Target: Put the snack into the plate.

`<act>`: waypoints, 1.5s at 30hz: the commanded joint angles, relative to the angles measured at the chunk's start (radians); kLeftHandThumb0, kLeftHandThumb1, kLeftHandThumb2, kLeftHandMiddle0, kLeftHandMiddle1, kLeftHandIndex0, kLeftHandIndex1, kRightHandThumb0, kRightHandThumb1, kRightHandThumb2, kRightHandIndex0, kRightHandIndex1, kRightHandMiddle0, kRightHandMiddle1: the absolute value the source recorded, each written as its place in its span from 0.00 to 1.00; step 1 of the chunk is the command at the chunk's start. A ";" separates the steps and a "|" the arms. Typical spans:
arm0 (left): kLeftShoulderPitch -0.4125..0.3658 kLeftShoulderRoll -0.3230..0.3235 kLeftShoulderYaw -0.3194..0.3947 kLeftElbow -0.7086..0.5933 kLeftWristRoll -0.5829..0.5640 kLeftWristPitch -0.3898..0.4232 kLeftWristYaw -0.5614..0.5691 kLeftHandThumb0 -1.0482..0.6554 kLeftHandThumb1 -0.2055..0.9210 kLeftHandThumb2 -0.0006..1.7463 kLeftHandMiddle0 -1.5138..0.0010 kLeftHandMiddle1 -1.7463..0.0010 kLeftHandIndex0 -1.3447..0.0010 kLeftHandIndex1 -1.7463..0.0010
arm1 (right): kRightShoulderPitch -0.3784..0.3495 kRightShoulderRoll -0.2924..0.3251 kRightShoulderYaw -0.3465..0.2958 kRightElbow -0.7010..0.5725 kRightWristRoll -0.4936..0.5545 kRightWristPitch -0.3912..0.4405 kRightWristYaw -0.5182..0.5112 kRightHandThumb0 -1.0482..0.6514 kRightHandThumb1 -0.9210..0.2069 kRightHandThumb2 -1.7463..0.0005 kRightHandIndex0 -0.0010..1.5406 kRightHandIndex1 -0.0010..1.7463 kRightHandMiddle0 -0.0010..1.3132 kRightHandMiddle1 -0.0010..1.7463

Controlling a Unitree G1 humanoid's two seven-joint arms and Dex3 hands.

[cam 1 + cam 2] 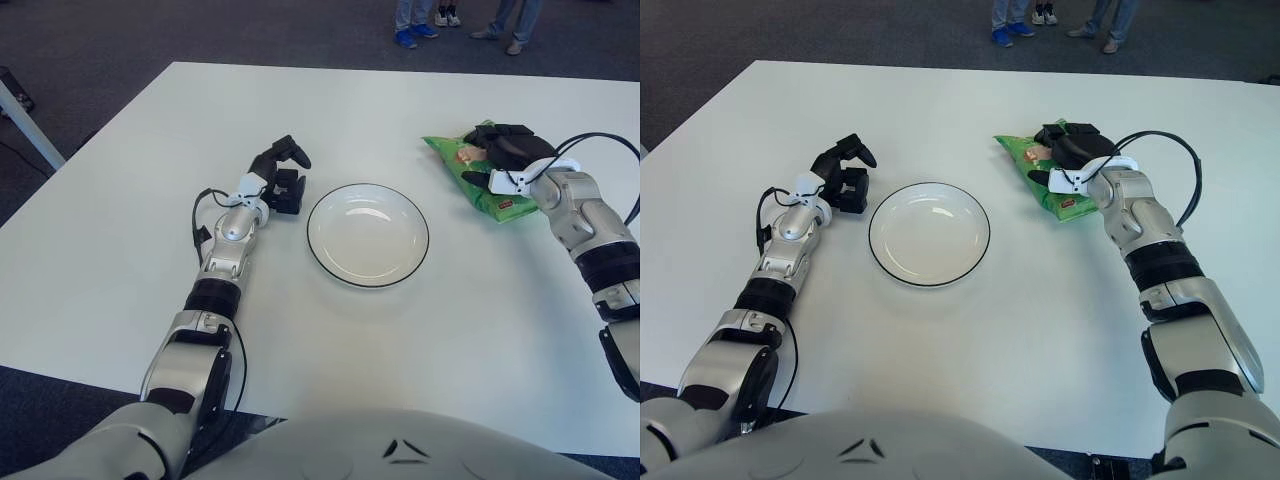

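A green snack bag (450, 156) lies on the white table to the right of a white plate with a dark rim (368, 284). My right hand (503, 160) is on top of the bag. Its dark fingers curl over the bag's right half and the thumb presses its near edge, so part of the bag is hidden. The bag still touches the table. The plate holds nothing. My left hand (283, 176) shows just left of the plate, fingers loosely bent, holding nothing.
The white table (120, 260) spreads wide around the plate. Its far edge runs along the top, and people's feet (412, 34) stand on the dark carpet beyond it. A cable loops from my right wrist (600, 145).
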 commanded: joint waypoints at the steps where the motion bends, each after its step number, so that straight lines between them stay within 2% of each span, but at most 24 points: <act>1: 0.076 -0.002 -0.003 0.027 -0.003 0.015 -0.008 0.33 0.46 0.75 0.16 0.00 0.54 0.00 | 0.044 -0.001 0.015 0.010 -0.035 0.000 -0.040 0.27 0.06 0.63 0.00 0.71 0.12 0.90; 2: 0.077 -0.002 -0.003 0.026 -0.002 0.015 -0.008 0.33 0.46 0.75 0.16 0.00 0.54 0.00 | 0.046 -0.003 0.015 0.008 -0.042 -0.003 -0.060 0.31 0.13 0.57 0.00 0.81 0.18 0.94; 4: 0.077 -0.002 -0.003 0.024 -0.002 0.016 -0.008 0.33 0.46 0.75 0.16 0.00 0.54 0.00 | 0.049 -0.004 0.015 0.007 -0.051 -0.009 -0.093 0.35 0.21 0.52 0.00 0.90 0.24 0.97; 7: 0.078 -0.001 -0.002 0.021 -0.007 0.023 -0.016 0.33 0.46 0.75 0.16 0.00 0.54 0.00 | 0.053 -0.001 0.007 0.013 -0.047 -0.025 -0.130 0.36 0.31 0.44 0.03 0.97 0.31 0.99; 8: 0.078 -0.001 -0.002 0.021 -0.008 0.023 -0.017 0.33 0.46 0.75 0.16 0.00 0.54 0.00 | 0.054 0.000 0.005 0.014 -0.044 -0.028 -0.138 0.45 0.39 0.38 0.12 0.95 0.37 0.99; 9: 0.078 -0.002 -0.001 0.020 -0.009 0.022 -0.018 0.33 0.46 0.75 0.16 0.00 0.54 0.00 | 0.055 0.001 0.000 0.015 -0.038 -0.030 -0.145 0.49 0.42 0.35 0.15 0.95 0.39 0.99; 11: 0.079 -0.003 -0.001 0.019 -0.011 0.020 -0.018 0.33 0.46 0.75 0.16 0.00 0.55 0.00 | 0.057 0.003 -0.005 0.017 -0.030 -0.033 -0.153 0.56 0.54 0.27 0.29 0.91 0.46 1.00; 17: 0.077 0.001 -0.004 0.024 -0.008 0.012 -0.019 0.33 0.47 0.75 0.16 0.00 0.55 0.00 | 0.055 0.021 -0.037 0.028 0.026 -0.046 -0.151 0.61 0.70 0.18 0.49 0.82 0.51 1.00; 22: 0.076 0.003 -0.005 0.027 -0.010 0.012 -0.026 0.34 0.47 0.74 0.15 0.00 0.55 0.00 | 0.052 0.027 -0.057 0.031 0.058 -0.063 -0.151 0.62 0.74 0.15 0.54 0.84 0.49 1.00; 30: 0.074 -0.001 -0.005 0.038 -0.006 -0.015 -0.016 0.34 0.48 0.74 0.15 0.00 0.55 0.00 | 0.063 0.030 -0.080 -0.023 0.066 -0.032 -0.148 0.62 0.76 0.12 0.55 0.88 0.46 1.00; 45: 0.067 -0.003 -0.006 0.051 -0.001 -0.017 -0.011 0.34 0.47 0.75 0.16 0.00 0.55 0.00 | 0.064 0.040 -0.144 -0.078 0.088 -0.035 -0.187 0.62 0.70 0.12 0.47 0.99 0.41 1.00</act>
